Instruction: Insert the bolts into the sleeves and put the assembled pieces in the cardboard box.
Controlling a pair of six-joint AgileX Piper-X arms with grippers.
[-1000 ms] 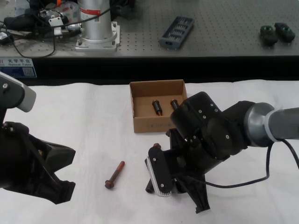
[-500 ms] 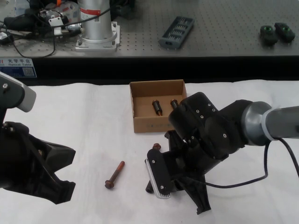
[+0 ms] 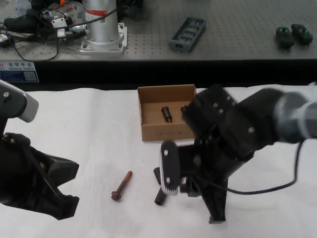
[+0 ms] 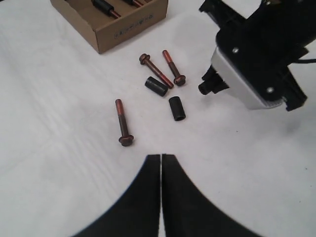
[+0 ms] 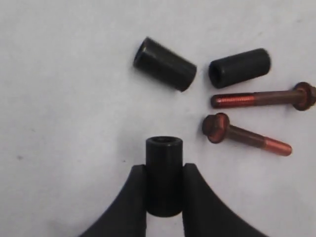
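I can read nothing outright. The cardboard box has a short line of small dark print on its outer wall, the one towards the bench's near edge. My left wrist view shows that same line as a row of fine marks, too small to make out. Beyond the bench's far left corner, a blue and white label sits on the dark front edge of the perforated table. It carries rows of characters too small to tell.
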